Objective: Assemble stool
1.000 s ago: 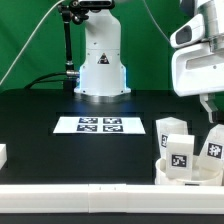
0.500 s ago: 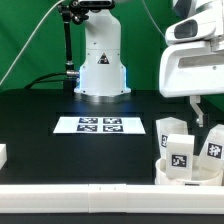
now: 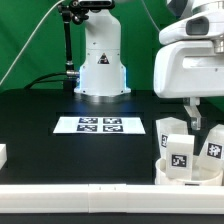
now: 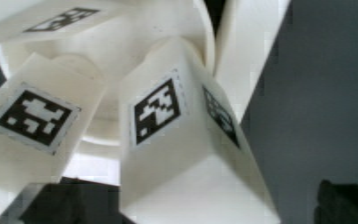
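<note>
You are not looking at any readable words, numbers or brand names here. The only signs showing are a warning triangle on the white robot base and black-and-white square tags: four are lying on the marker board (image 3: 100, 125), and others are facing you on the stool legs (image 3: 180, 155), seen close in the wrist view (image 4: 158, 105). Their patterns are carrying no legible text.

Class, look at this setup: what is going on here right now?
A robot arm's claw hangs just above a cluster of white tagged stool legs standing on the round seat at the exterior view's right. It holds nothing. The marker board lies mid-table, and another white piece sits at the far left edge.
</note>
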`<state>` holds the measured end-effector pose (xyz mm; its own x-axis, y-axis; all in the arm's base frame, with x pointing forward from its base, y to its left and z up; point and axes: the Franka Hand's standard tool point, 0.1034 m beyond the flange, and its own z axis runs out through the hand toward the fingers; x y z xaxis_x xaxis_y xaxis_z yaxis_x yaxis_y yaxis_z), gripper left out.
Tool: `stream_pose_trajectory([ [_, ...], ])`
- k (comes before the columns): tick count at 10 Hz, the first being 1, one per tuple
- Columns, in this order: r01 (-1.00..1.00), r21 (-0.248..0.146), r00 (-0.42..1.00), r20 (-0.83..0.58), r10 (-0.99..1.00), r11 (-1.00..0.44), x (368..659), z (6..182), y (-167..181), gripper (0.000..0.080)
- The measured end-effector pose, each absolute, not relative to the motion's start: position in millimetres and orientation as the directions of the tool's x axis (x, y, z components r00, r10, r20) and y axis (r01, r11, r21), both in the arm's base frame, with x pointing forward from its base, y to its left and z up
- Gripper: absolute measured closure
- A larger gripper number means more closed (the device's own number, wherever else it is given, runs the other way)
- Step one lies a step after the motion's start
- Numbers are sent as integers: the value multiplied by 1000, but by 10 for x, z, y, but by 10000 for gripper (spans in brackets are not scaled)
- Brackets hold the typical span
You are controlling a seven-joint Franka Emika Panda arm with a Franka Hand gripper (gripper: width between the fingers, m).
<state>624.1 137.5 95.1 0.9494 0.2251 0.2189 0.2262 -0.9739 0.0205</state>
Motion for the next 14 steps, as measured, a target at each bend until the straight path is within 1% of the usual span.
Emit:
stream_pose_trajectory([
  [1, 312, 41, 929, 198, 313, -949, 6223, 945, 1384, 151],
  [2, 355, 57, 912, 196, 359, -933, 6227, 953, 1386, 151],
  [3, 376, 64, 904, 194, 381, -924, 6230, 948, 1364, 151],
  [4, 432, 84, 879, 185, 440, -898, 6236, 946, 1347, 151],
  [6, 556, 118, 807, 160, 568, -823, 6248, 913, 1345, 151],
  [8, 646, 139, 738, 138, 661, -750, 6273, 901, 1270, 151],
  [11, 613, 130, 767, 140, 627, -779, 6255, 865, 1287, 151],
  [12, 610, 129, 769, 140, 624, -782, 6255, 865, 1286, 273],
  [13, 607, 129, 772, 141, 620, -784, 6254, 863, 1283, 273],
  [14, 605, 128, 773, 141, 619, -785, 6251, 860, 1280, 409],
])
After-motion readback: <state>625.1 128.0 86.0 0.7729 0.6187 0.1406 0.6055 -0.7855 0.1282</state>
